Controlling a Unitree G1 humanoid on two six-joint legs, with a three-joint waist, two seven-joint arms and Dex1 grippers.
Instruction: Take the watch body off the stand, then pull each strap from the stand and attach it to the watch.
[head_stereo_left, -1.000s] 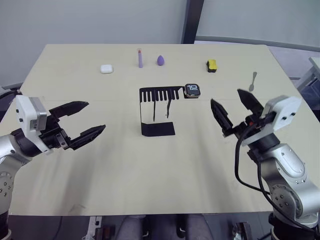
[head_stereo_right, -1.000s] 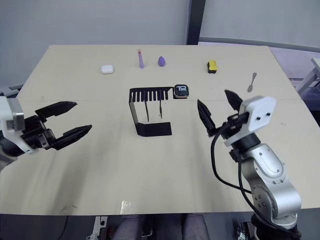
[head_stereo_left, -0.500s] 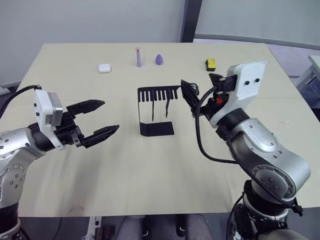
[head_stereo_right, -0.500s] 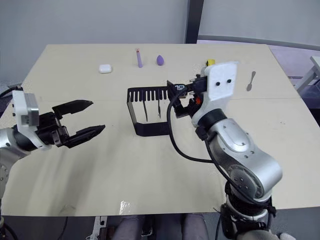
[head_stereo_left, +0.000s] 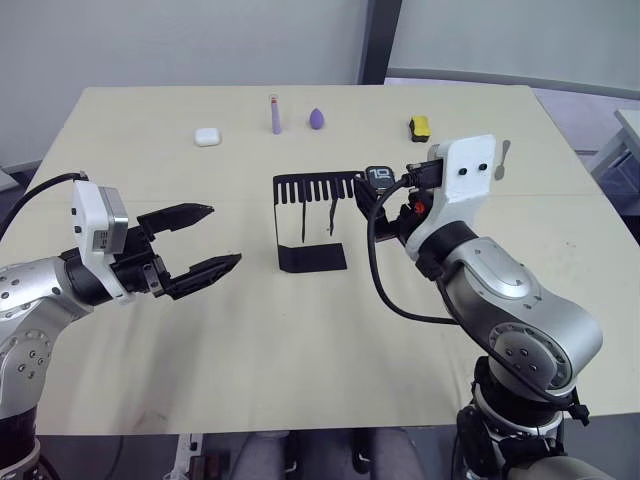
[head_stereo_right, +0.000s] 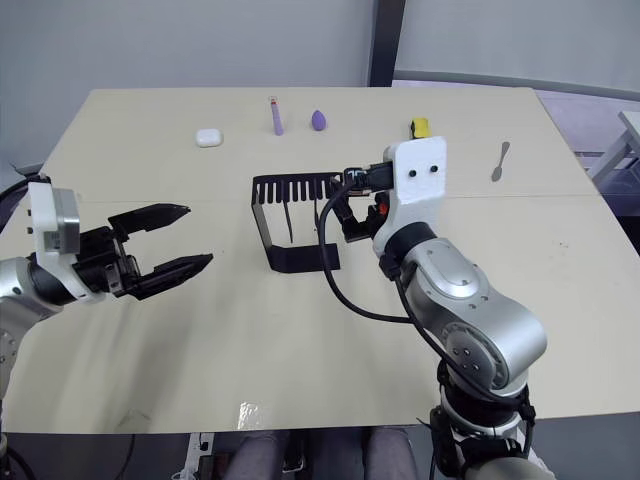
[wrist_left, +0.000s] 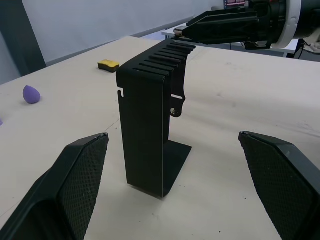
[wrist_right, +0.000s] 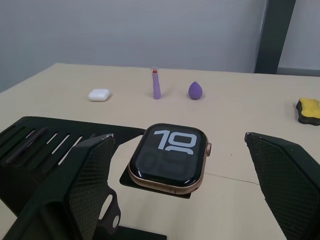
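Head views look down; wrist views closely share the stand (wrist_left: 150, 130).

bright, even light | soft faint shadows | sharp, no glare

watch body (wrist_right: 169, 156) rests on the right end of the stand (head_stereo_left: 312, 218) top; straps (head_stereo_left: 331, 210) hang beneath the comb. stand sits mid-table (head_stereo_left: 300, 340), between both grippers.
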